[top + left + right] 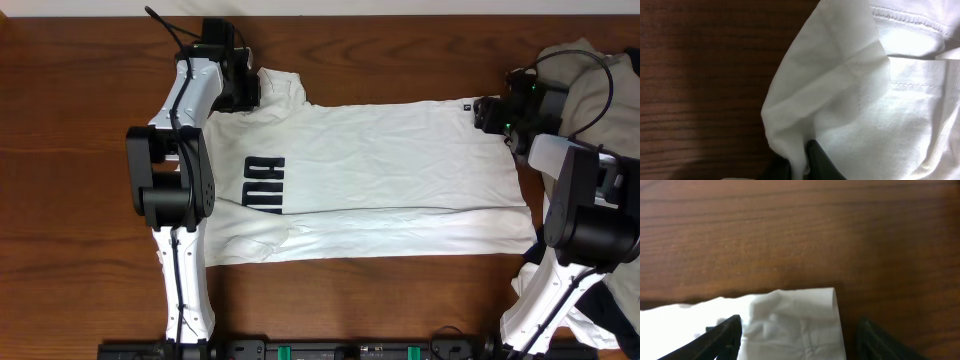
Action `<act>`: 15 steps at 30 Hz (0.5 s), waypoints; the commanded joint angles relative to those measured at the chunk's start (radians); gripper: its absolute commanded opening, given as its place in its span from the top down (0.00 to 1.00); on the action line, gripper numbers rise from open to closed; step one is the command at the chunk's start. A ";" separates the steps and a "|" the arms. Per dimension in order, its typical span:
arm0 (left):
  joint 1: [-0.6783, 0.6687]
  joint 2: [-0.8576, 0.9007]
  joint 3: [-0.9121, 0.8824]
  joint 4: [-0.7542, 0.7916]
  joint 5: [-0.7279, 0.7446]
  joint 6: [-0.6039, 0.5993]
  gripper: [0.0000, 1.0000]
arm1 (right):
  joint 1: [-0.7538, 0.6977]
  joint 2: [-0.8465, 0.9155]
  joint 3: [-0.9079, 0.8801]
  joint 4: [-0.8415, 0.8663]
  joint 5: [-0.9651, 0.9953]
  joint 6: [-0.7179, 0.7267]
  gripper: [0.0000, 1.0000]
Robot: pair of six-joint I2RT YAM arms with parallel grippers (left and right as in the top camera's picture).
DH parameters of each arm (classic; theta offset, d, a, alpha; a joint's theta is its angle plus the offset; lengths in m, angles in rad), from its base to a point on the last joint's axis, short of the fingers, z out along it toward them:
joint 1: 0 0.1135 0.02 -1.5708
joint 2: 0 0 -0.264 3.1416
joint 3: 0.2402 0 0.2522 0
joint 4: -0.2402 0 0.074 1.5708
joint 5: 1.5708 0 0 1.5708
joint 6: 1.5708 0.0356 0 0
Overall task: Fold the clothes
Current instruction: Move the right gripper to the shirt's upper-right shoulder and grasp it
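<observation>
A white T-shirt [380, 175] with black lettering [265, 187] lies spread sideways on the wooden table. My left gripper [243, 88] is at its far left corner by the sleeve, shut on a pinched fold of the white fabric [797, 160]. My right gripper [497, 112] is at the shirt's far right corner, open, with its fingers [797, 340] on either side of the shirt's corner [800, 320].
A pile of other clothes [590, 75] lies at the far right, partly under the right arm. Bare wood table [400, 60] runs beyond the shirt's far edge and along the front [380, 300].
</observation>
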 commanded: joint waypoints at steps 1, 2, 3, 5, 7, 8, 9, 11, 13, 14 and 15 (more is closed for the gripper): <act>-0.003 -0.024 0.015 -0.008 0.002 -0.005 0.87 | 0.012 0.039 0.002 0.005 0.023 0.011 0.29; -0.003 -0.024 0.015 -0.008 0.002 -0.005 0.87 | 0.013 0.042 0.002 0.006 0.023 0.011 0.30; -0.003 -0.024 0.015 -0.008 0.002 -0.005 0.88 | 0.013 0.043 0.002 0.006 0.022 0.011 0.30; -0.003 -0.024 0.015 -0.008 0.002 -0.005 0.87 | 0.015 0.046 0.002 0.008 0.023 0.011 0.35; -0.003 -0.024 0.015 -0.008 0.002 -0.005 0.87 | 0.015 0.047 0.002 0.008 0.023 0.013 0.43; -0.003 -0.024 0.015 -0.008 0.002 -0.005 0.87 | 0.015 0.047 0.002 0.008 0.024 0.020 0.52; -0.003 -0.024 0.015 -0.008 0.002 -0.005 0.86 | 0.015 0.047 0.002 0.008 0.031 0.027 0.63; -0.003 -0.024 0.015 -0.008 0.002 -0.005 0.85 | 0.015 0.047 0.002 0.010 0.041 0.034 0.80; -0.003 -0.024 0.015 -0.008 0.002 -0.005 0.83 | 0.015 0.047 0.002 0.011 0.041 0.035 0.89; -0.003 -0.024 0.015 -0.008 0.002 -0.005 0.83 | 0.015 0.047 0.002 0.011 0.042 0.039 0.92; -0.003 -0.024 0.015 -0.008 0.002 -0.005 0.83 | 0.015 0.047 0.002 0.012 0.053 0.051 0.95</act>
